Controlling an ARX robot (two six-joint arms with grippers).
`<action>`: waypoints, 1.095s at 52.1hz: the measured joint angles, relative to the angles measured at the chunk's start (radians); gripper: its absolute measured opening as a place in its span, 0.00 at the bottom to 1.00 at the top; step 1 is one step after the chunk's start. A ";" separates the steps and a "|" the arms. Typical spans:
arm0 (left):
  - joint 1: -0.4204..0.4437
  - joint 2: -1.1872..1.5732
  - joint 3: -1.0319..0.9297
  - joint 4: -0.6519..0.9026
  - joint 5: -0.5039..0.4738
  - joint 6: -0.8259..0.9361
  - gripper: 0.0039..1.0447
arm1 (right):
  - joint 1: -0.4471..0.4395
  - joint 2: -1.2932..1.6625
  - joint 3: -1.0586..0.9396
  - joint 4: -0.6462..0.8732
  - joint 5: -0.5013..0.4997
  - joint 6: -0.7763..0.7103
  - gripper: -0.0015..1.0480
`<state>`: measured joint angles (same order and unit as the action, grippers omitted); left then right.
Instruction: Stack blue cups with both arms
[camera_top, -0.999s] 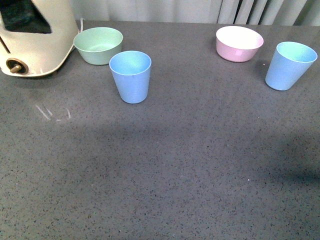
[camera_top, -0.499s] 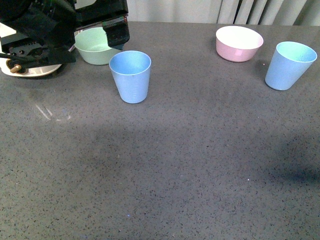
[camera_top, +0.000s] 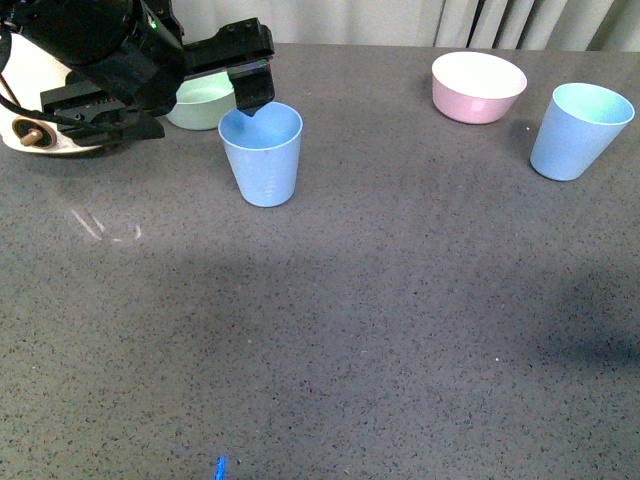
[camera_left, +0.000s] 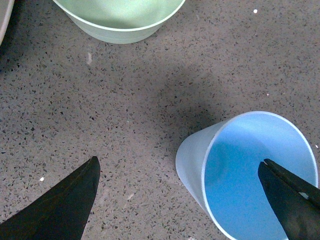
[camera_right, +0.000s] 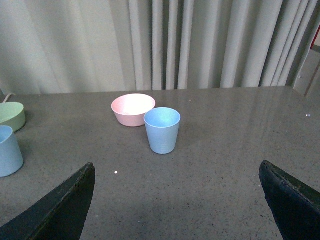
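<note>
While over cup (camera_left: 240, 170), left fingers (camera_left: 62, 207) apart

on the desk (camera_top: 350, 320) the left cup (camera_top: 261, 155) stands just in front of the left bowl (camera_top: 205, 105). well apart to the right, the right cup (camera_top: 580, 130) stands right of the right bowl (camera_top: 478, 87), slightly nearer. the left gripper (camera_left: 178, 167) hangs over the left cup, one of its jaws above the mouth, the other outside the wall.

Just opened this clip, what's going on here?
The left gripper hangs open at the blue cup by the green bowl, one finger over its mouth, the other outside its wall, not yet closed. The right gripper is open too, well short of the other blue cup beside the pink bowl. Both cups stand upright, apart, nothing stacked.
</note>
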<state>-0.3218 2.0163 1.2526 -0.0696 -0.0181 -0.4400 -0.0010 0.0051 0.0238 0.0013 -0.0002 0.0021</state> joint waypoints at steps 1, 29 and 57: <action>0.000 0.002 0.002 -0.002 -0.002 0.000 0.92 | 0.000 0.000 0.000 0.000 0.000 0.000 0.91; -0.070 0.067 0.091 -0.104 -0.026 -0.056 0.14 | 0.000 0.000 0.000 0.000 0.000 0.000 0.91; -0.257 0.056 0.104 -0.172 -0.007 -0.134 0.02 | 0.000 0.000 0.000 0.000 0.000 0.000 0.91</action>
<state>-0.5793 2.0720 1.3567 -0.2417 -0.0250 -0.5743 -0.0010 0.0051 0.0238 0.0013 -0.0002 0.0021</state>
